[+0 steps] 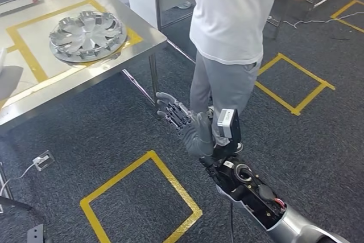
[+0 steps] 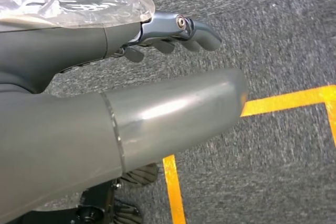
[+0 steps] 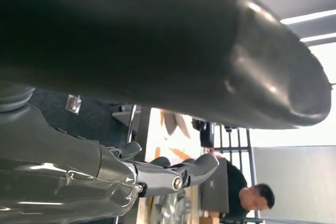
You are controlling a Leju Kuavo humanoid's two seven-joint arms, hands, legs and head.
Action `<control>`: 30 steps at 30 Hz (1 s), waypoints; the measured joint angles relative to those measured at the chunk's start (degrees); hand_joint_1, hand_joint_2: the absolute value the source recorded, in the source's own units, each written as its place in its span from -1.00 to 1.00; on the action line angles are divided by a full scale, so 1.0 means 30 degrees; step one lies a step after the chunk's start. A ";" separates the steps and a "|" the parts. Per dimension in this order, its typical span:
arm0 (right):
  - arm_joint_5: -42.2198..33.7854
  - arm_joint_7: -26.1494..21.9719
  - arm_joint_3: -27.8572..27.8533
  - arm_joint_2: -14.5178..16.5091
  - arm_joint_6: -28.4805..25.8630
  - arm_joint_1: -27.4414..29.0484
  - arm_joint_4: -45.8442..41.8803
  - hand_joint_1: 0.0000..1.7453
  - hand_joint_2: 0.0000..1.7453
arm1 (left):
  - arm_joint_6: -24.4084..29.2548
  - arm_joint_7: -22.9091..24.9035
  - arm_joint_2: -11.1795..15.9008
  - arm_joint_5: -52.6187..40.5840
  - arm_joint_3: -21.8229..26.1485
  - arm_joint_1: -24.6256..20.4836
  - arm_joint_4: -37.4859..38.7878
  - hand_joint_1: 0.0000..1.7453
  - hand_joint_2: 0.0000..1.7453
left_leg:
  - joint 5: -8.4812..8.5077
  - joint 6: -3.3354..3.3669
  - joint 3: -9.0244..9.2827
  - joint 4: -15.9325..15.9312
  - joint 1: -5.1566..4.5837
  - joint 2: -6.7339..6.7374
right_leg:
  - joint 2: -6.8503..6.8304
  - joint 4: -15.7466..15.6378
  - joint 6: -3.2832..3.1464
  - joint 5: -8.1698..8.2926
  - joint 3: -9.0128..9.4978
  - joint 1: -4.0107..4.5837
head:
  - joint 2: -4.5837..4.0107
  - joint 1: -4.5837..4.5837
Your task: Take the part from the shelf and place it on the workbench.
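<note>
Head view looks down on dark grey carpet [image 1: 107, 135] marked with yellow tape squares [image 1: 141, 197], the largest of them near the robot. A steel workbench [image 1: 141, 44] fills the far left, its top outlined in yellow tape. On it lies the part [image 1: 88, 36], a silver wheel cover, flat inside the taped outline and close to the bench's right edge. A person in a white shirt and grey trousers [image 1: 223, 78] stands just right of the bench, directly beyond the robot's raised arm. The right arm [image 1: 266, 203] reaches in from the near right, a small camera box [image 1: 227, 123] mounted at its wrist. The right hand [image 1: 184, 120] hangs above the carpet, well apart from the bench, its fingers spread and stretched out, holding nothing. Left wrist view shows the left hand [image 2: 118, 98] over the carpet and a yellow tape corner [image 2: 285, 98], thumb and fingers extended, nothing held. Right wrist view catches a second person in a dark shirt [image 3: 245, 192] in the background. A white plug block [image 1: 42, 160] and its cable lie on the carpet near the bench's leg.
</note>
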 joint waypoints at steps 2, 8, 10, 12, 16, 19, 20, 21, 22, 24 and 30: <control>0.0000 0.0000 -0.0002 0.0000 -0.0002 -0.0021 0.0013 -1.00 -1.00 | -0.0004 0.0000 -0.0011 -0.0018 0.0002 -0.0011 -0.0002 -1.00 -1.00 | 0.0027 -0.0182 -0.0021 -0.0011 -0.0050 0.0180 | 0.0109 -0.0318 -0.0172 -0.0075 0.0142 0.0063 | 0.0000 -0.0047; 0.0000 -0.0004 0.0013 0.0044 0.0004 -0.0039 0.0023 -1.00 -1.00 | -0.0005 -0.0005 0.0031 -0.0036 0.0000 -0.0078 -0.0002 -1.00 -1.00 | -0.2291 -0.0603 -0.2172 0.4529 0.0003 -0.0465 | 0.0593 -0.0574 -0.0617 0.0179 0.0208 -0.0116 | 0.0000 -0.0412; 0.0000 0.0004 0.0016 0.0045 0.0004 -0.0003 0.0062 -1.00 -1.00 | -0.0004 -0.0005 0.0027 -0.0036 0.0002 -0.0003 0.0000 -1.00 -1.00 | -0.2508 -0.0624 -0.2996 0.5937 0.0002 -0.0518 | 0.0796 -0.0566 -0.0637 0.0190 0.0180 -0.0102 | 0.0000 -0.0439; 0.0000 0.0007 0.0016 0.0046 0.0000 0.0009 0.0105 -1.00 -1.00 | 0.0000 -0.0005 0.0025 -0.0036 0.0002 0.0016 -0.0002 -1.00 -1.00 | -0.1472 -0.0565 -0.2488 0.4635 0.0004 -0.0540 | 0.1020 -0.0553 -0.0632 0.0188 0.0212 -0.0100 | 0.0000 -0.0448; 0.0000 0.0002 0.0016 0.0051 -0.0009 -0.0004 0.0125 -1.00 -1.00 | 0.0000 -0.0005 0.0056 -0.0047 0.0000 -0.0067 -0.0003 -1.00 -1.00 | 0.0346 -0.0399 -0.0522 0.0381 0.0018 -0.0989 | 0.1355 -0.0467 -0.0457 0.0125 0.0183 -0.0028 | 0.0000 -0.0476; 0.0000 0.0002 0.0014 0.0051 -0.0022 -0.0001 0.0127 -1.00 -1.00 | 0.0000 -0.0005 0.0034 -0.0051 -0.0002 -0.0109 -0.0002 -1.00 -1.00 | 0.0326 -0.0205 -0.0376 -0.0032 -0.0031 -0.1007 | 0.1555 -0.0463 -0.0163 0.0127 0.0066 -0.0027 | 0.0000 -0.0439; 0.0000 -0.0004 0.0009 0.0051 -0.0024 0.0007 0.0127 -1.00 -1.00 | 0.0000 -0.0005 0.0013 -0.0055 -0.0002 -0.0124 -0.0002 -1.00 -1.00 | 0.0350 -0.0099 -0.0348 -0.0085 -0.0013 -0.0926 | 0.1478 -0.0376 -0.0055 0.0045 0.0017 -0.0047 | 0.0000 -0.0434; 0.0000 -0.0007 0.0003 0.0051 -0.0026 0.0002 0.0127 -1.00 -1.00 | 0.0000 -0.0007 -0.0004 -0.0065 -0.0002 -0.0143 0.0000 -1.00 -1.00 | 0.0376 0.0021 -0.0313 -0.0140 0.0020 -0.0841 | 0.1291 -0.0062 0.0055 -0.0189 -0.0132 -0.0053 | 0.0000 -0.0383; 0.0000 -0.0013 -0.0004 0.0051 -0.0026 -0.0007 0.0127 -1.00 -1.00 | 0.0000 -0.0013 -0.0019 -0.0078 0.0000 -0.0158 0.0002 -1.00 -1.00 | 0.0399 0.0119 -0.0280 -0.0199 0.0061 -0.0746 | 0.1052 0.0636 0.0157 -0.0628 -0.0449 -0.0063 | 0.0000 -0.0309; 0.0000 -0.0020 -0.0011 0.0051 -0.0029 0.0003 0.0135 -1.00 -1.00 | 0.0002 -0.0024 -0.0020 -0.0111 0.0002 -0.0155 0.0000 -1.00 -1.00 | 0.0381 0.0233 -0.0260 -0.0215 0.0066 -0.0563 | 0.0650 0.3109 0.0327 -0.1888 -0.1581 -0.0118 | 0.0000 -0.0144; -0.0075 -0.0029 -0.0137 0.0051 -0.0107 0.0123 0.0147 -1.00 -1.00 | 0.0151 -0.0026 -0.0130 -0.0335 -0.0004 -0.0204 0.0002 -1.00 -1.00 | 0.0230 0.0160 -0.0089 -0.0187 0.0021 -0.0010 | 0.0215 0.2019 0.0310 -0.0455 -0.1098 -0.0129 | 0.0000 -0.0020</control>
